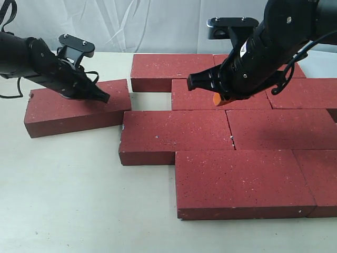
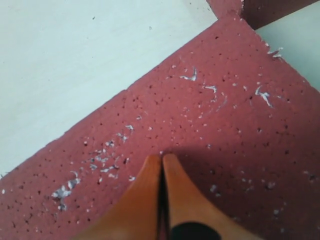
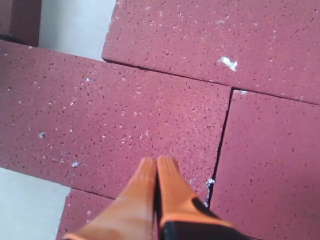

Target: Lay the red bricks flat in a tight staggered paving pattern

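Note:
Several red bricks lie flat in staggered rows on the right, among them a front brick (image 1: 242, 182) and a middle-row brick (image 1: 176, 134). One loose red brick (image 1: 73, 110) lies at the left, slightly skewed. My left gripper (image 1: 105, 98) is shut, and its orange tips (image 2: 162, 158) are on or just above that brick's speckled top face (image 2: 210, 115), near its right end. My right gripper (image 1: 217, 99) is shut and empty, well above a paved brick (image 3: 115, 115) in the second row, close to a joint (image 3: 222, 130).
The cream table (image 1: 79, 200) shows bare at the front left. The loose brick's right end touches the corner of a paved brick. A white curtain (image 1: 158, 21) hangs behind. The right arm's body (image 1: 274, 47) hangs over the back rows.

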You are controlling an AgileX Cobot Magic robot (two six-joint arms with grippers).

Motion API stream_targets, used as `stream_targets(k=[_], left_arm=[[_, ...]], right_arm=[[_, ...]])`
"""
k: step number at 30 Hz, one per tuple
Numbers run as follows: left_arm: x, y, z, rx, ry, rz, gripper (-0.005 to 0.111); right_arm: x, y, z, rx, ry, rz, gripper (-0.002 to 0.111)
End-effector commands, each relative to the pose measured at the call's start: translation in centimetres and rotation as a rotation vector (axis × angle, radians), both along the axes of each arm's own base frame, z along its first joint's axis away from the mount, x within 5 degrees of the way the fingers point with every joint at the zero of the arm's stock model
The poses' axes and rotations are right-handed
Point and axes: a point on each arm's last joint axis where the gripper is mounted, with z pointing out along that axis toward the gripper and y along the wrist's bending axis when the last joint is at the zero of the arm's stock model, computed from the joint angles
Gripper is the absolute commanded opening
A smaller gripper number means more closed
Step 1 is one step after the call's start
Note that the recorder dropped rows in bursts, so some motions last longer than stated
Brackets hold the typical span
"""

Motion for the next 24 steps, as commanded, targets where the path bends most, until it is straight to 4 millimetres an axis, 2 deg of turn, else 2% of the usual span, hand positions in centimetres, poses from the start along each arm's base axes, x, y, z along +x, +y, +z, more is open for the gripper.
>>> stream_targets(k=[1, 6, 9, 12, 13, 16, 19, 21, 24], left_arm=[[-0.3, -0.5, -1.0, 0.0, 0.041, -0.01, 0.0], [-0.5, -0.4, 1.8, 0.0, -0.025, -0.025, 0.0], [-1.5, 0.2, 5.4, -0.017, -0.058, -0.03, 0.0], [-2.0, 1.6, 7.4, -0.043, -0.065, 0.017, 0.0], [-1.9, 3.0, 8.1, -0.073, -0.065, 0.089, 0.0], [-1.9, 6.8, 8.3, -0.119, -0.019, 0.245, 0.0], [-2.2, 11.6, 8.0, -0.125, 0.03, 0.376, 0.0], [-2.3, 13.6, 8.0, -0.141, 0.025, 0.448, 0.0], [-2.3, 15.2, 7.6, -0.14, 0.027, 0.491, 0.0]], right_arm=[[0.1, -0.1, -0.1, 0.0, -0.01, -0.003, -0.001], [0.2, -0.1, 0.0, 0.005, -0.019, -0.004, -0.001], [0.5, 0.1, 0.1, 0.0, -0.07, 0.05, -0.001], [0.8, 0.2, 0.5, 0.014, -0.093, 0.048, -0.001], [1.2, 0.4, 1.0, 0.015, -0.096, 0.048, -0.001], [2.5, 1.2, 1.9, 0.01, -0.068, 0.051, -0.001], [4.4, 3.3, 2.0, 0.086, -0.032, 0.083, -0.001], [5.2, 5.0, 1.6, 0.086, -0.017, 0.121, -0.001], [6.1, 7.5, 0.8, 0.086, -0.008, 0.162, -0.001]])
